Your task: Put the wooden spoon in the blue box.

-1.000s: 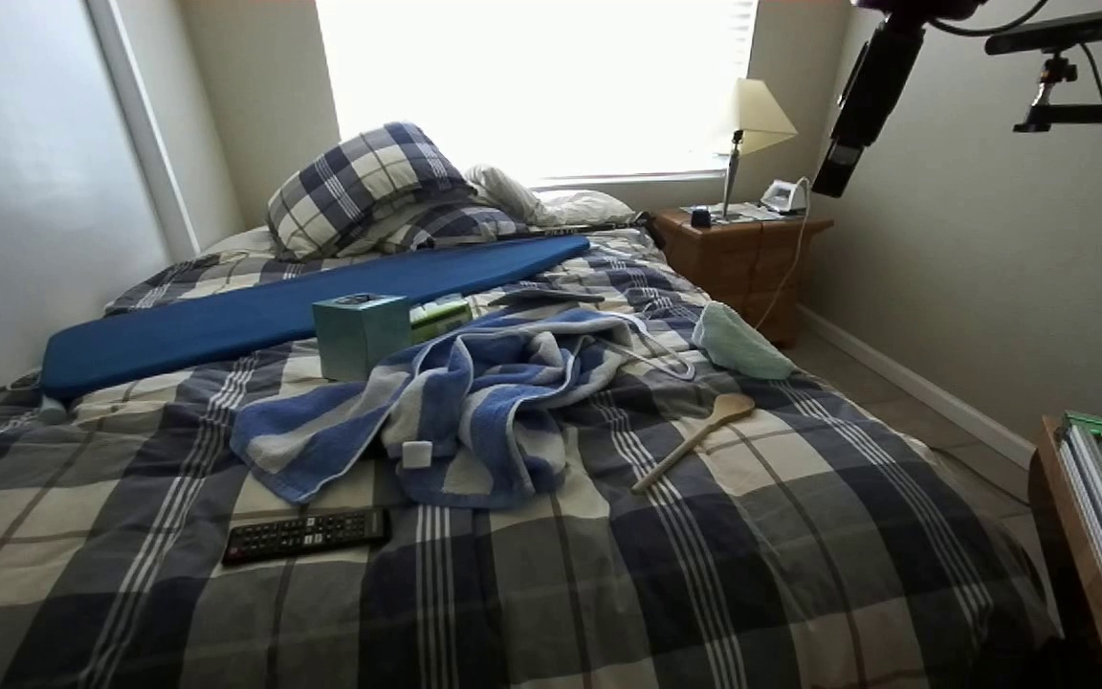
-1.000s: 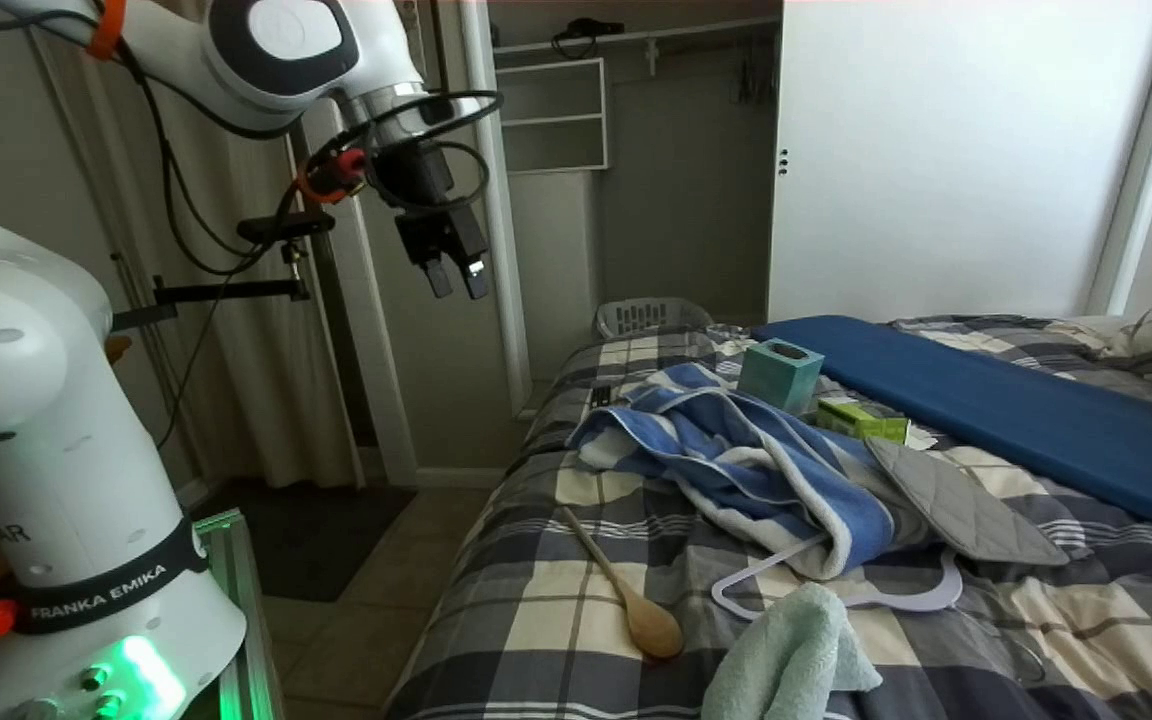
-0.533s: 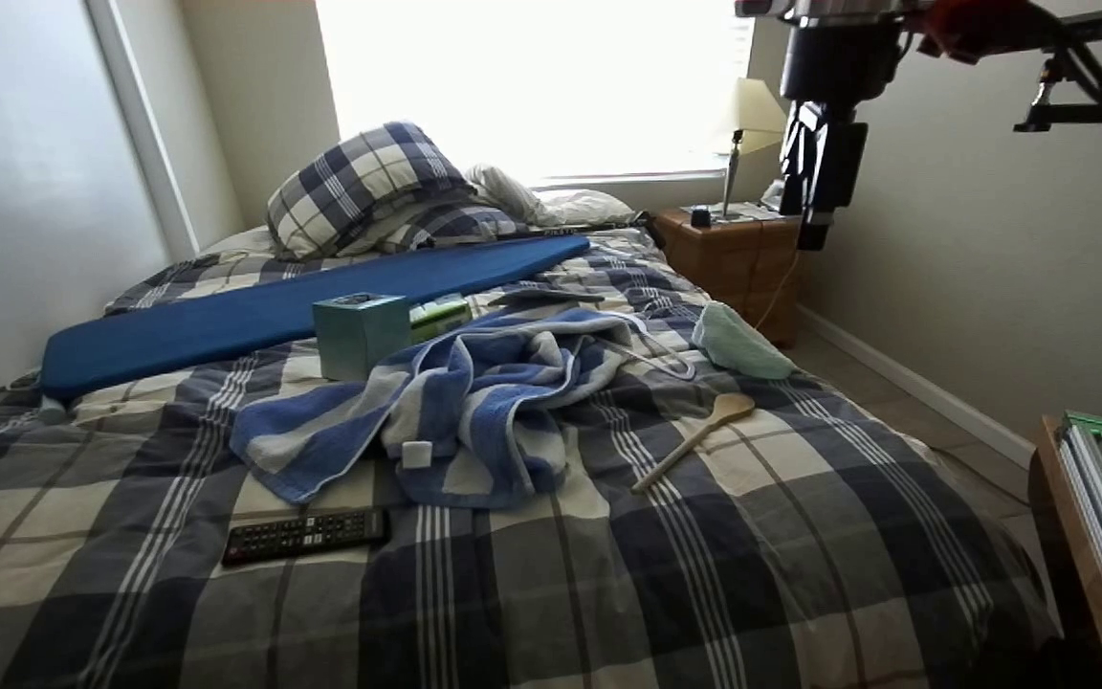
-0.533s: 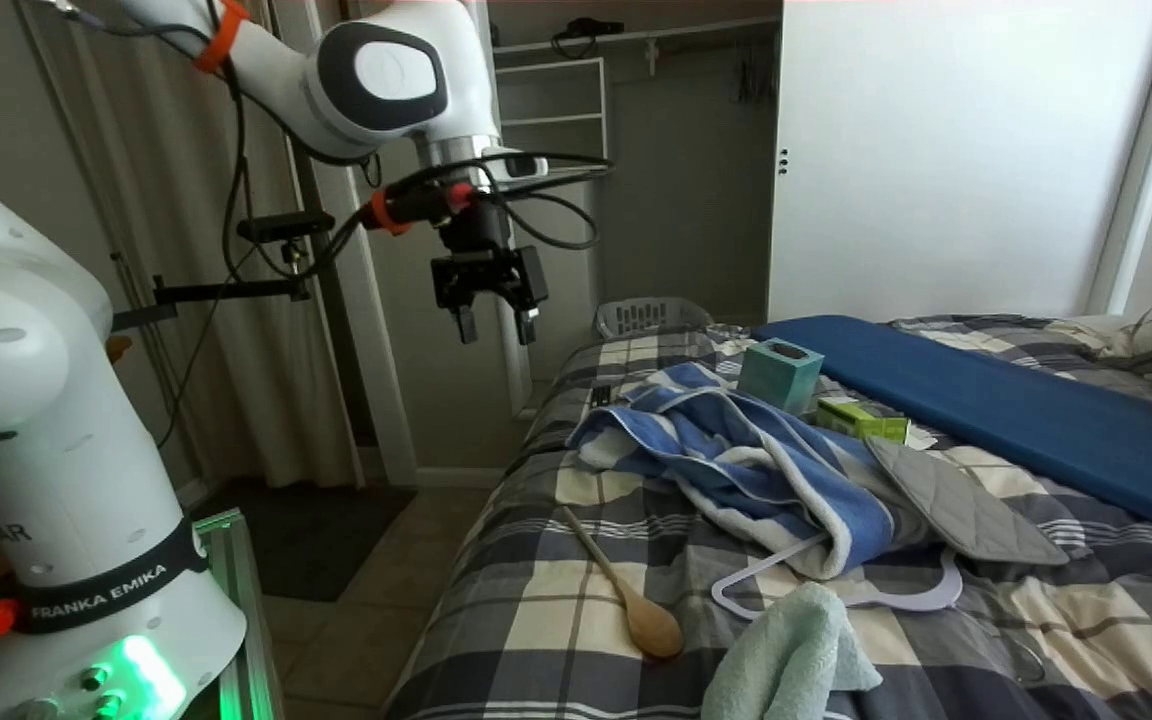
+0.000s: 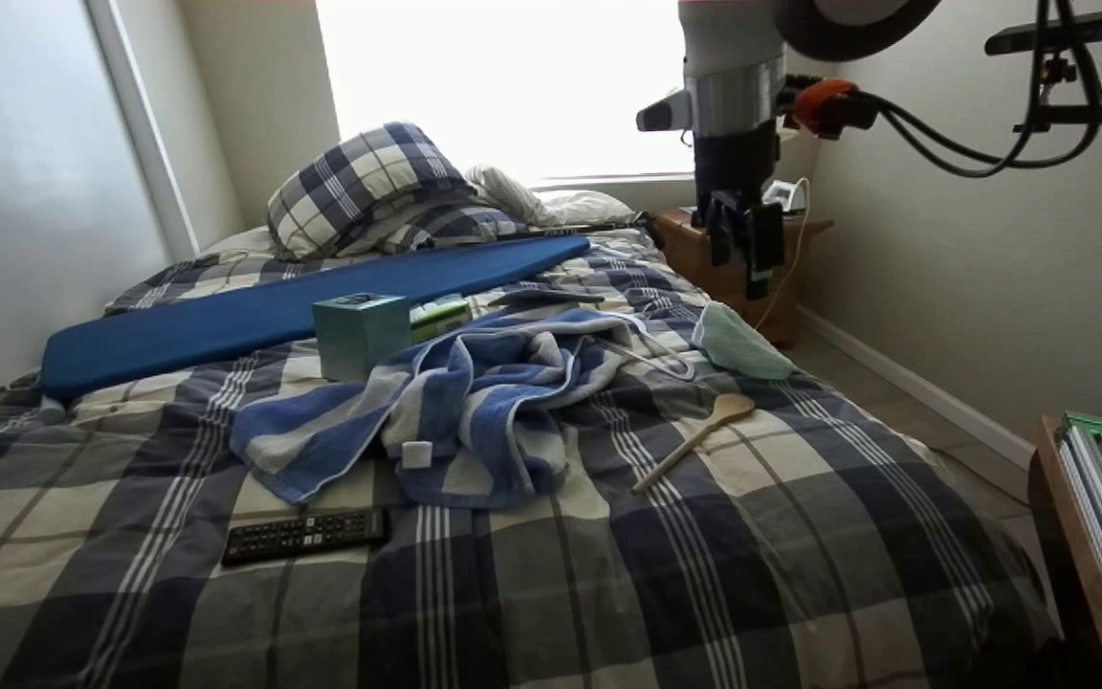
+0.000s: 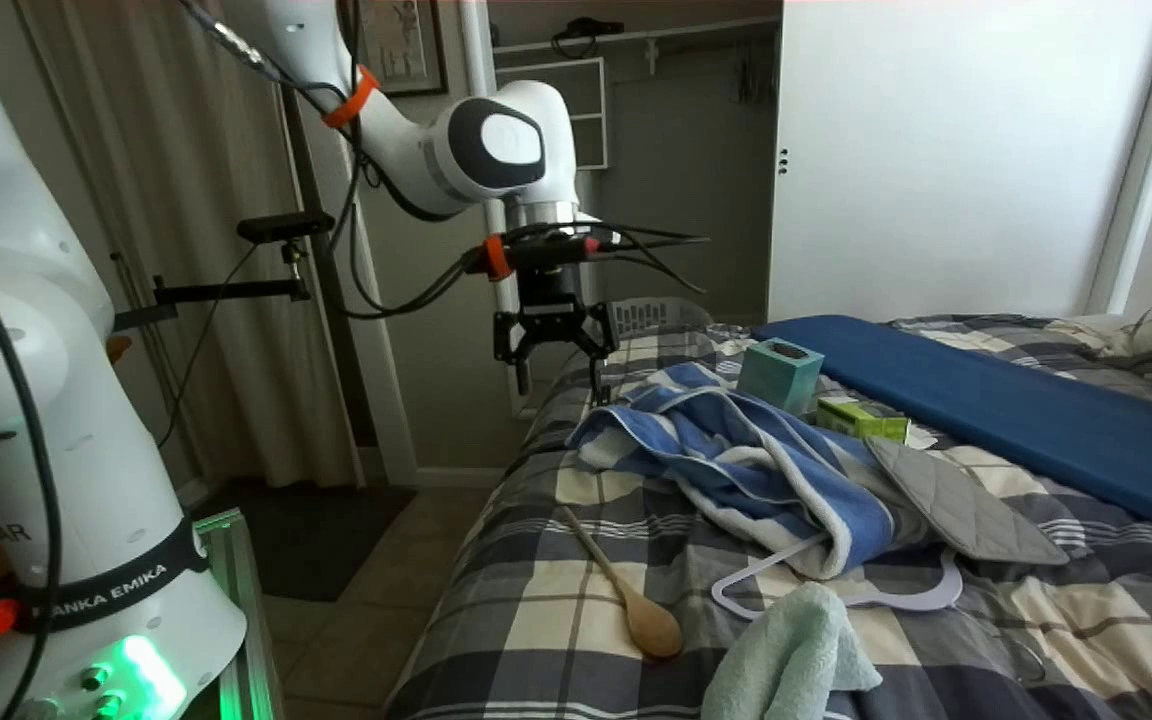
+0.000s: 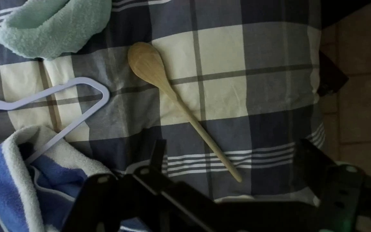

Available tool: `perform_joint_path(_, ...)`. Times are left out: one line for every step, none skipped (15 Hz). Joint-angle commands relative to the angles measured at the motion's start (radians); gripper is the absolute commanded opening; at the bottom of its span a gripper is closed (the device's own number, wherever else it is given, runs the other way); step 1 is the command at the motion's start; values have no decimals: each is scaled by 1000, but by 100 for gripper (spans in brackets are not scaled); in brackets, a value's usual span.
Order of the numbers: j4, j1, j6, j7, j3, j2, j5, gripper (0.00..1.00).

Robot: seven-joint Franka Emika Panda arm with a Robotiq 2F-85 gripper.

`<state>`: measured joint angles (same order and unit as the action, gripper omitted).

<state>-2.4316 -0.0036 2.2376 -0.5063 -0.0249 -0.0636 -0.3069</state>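
The wooden spoon (image 5: 691, 442) lies flat on the plaid bed; it also shows in an exterior view (image 6: 626, 594) and in the wrist view (image 7: 176, 100). The blue box (image 5: 274, 304) is the small teal-blue cube-shaped tissue box beside the striped towel, also seen in an exterior view (image 6: 976, 410); it is out of the wrist view. My gripper (image 5: 740, 273) points down in the air above the bed. In an exterior view the gripper (image 6: 561, 386) has its fingers spread. In the wrist view the gripper (image 7: 232, 145) is open and empty, with the spoon's handle end between the fingertips, below.
A striped towel (image 5: 494, 402), a blue ironing board (image 5: 360, 337), a green box (image 5: 441, 319) and a remote (image 5: 307, 536) lie on the bed. A mint cloth (image 6: 796, 650), a lilac hanger (image 6: 911, 600) and a grey quilted mat (image 6: 971, 505) lie near the spoon.
The arm has swung over the bed and lowered toward the spoon. The gripper has turned from slanted to pointing down. The spoon and blue box have not moved.
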Motion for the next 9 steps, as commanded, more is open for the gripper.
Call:
perform_joint_path(25,-8,4,-14,-3,39,-19,100)
perform_joint_path(39,-14,6,-17,-5,66,-23,100)
perform_joint_path(41,-14,6,-16,-4,73,-22,100)
perform_joint_path(41,-13,6,-16,-4,73,-22,100)
perform_joint_path(40,-12,5,-15,-3,68,-22,100)
perform_joint_path(40,-11,5,-15,-1,63,-22,100)
perform_joint_path(40,-10,5,-15,-1,60,-22,100)
perform_joint_path(40,-10,5,-15,-1,60,-22,100)
perform_joint_path(40,-10,5,-15,-1,59,-22,100)
